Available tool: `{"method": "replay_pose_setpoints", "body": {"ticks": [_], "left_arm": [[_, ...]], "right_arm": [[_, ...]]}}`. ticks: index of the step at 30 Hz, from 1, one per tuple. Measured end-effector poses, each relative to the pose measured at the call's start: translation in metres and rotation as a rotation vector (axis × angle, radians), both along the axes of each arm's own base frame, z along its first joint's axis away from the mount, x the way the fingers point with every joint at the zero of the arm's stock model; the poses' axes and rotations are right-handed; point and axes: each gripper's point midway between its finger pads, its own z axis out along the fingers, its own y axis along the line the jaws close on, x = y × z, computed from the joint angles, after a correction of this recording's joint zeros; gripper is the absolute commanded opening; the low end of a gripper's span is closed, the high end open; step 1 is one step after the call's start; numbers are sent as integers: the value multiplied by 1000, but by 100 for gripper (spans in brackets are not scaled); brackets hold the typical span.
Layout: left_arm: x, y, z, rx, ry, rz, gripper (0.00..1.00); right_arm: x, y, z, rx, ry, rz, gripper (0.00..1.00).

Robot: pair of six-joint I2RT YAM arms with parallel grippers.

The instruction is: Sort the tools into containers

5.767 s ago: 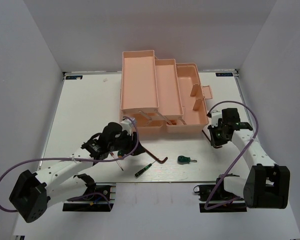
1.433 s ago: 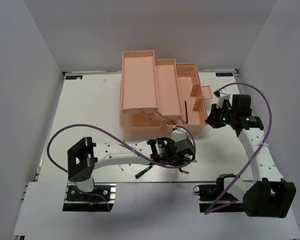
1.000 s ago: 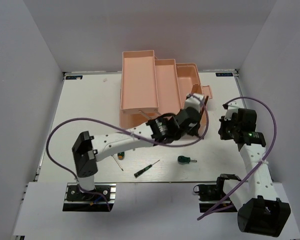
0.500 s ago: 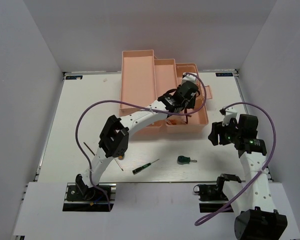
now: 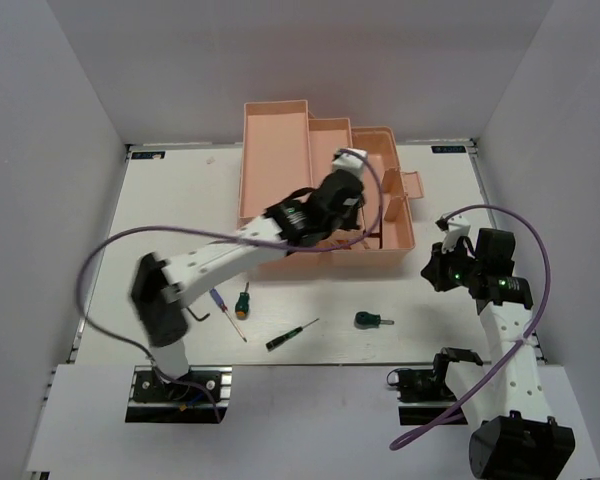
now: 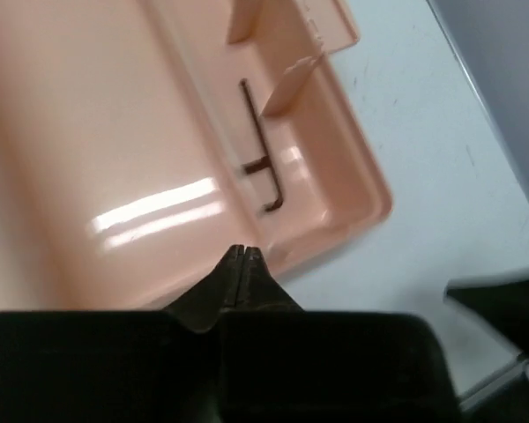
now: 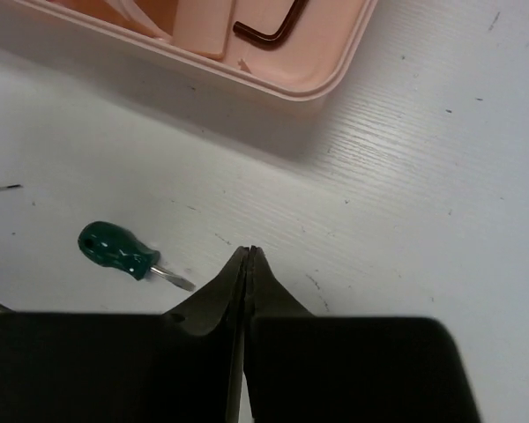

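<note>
Screwdriver has a stubby green handle.

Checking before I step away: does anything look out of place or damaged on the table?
Nothing damaged or spilled. A stubby green screwdriver, a slim dark one and a green-orange one lie loose on the table, outside the toolbox.

The jaws are seen pressed together over the white bench, with nothing held between them. A green screwdriver is laid flat on the bench, left of the tips. A toolbox corner is seen at the top, with a dark hex key lying inside.
</note>
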Motion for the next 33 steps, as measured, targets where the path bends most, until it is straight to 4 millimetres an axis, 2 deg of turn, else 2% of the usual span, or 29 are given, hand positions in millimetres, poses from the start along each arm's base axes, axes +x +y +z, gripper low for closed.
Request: {"method": "replay_pose_setpoints", "body": {"ticks": [1,2,3,4,6,7,8,10,12,14,16,19,24,33], "left_arm": [[-18,27,12,-6,0,15,0],[-33,53,24,-26,-2,44,0],[-49,87,39,-61,-12,89,10],[-62,119,49,-91,-17,137,22],[-86,189,56,-162,-12,277,38],[-96,218,51,-190,-1,349,50],[-105,247,41,-203,14,423,53],[-125,289,0,-203,74,553,55],[-149,325,-58,-130,161,655,55],[-169,349,-106,-63,238,727,53],[-186,367,-139,-22,298,794,52],[-198,377,-166,28,366,874,52],[-197,381,-183,121,418,964,52],[-175,388,-208,115,464,1059,52]], "right_arm": [[0,1,-1,7,6,5,0],[0,3,-2,15,12,13,43],[0,6,-3,30,27,21,76],[0,8,-6,43,44,28,90],[2,15,-8,80,95,67,90],[5,18,-7,102,117,85,90],[9,22,-4,129,132,100,90],[18,29,5,177,139,124,90],[24,35,15,219,137,139,90],[27,38,21,241,126,150,90],[28,40,25,252,114,151,90],[28,40,29,254,96,148,90],[26,40,41,246,45,151,90],[24,41,50,236,-4,157,90]]}}
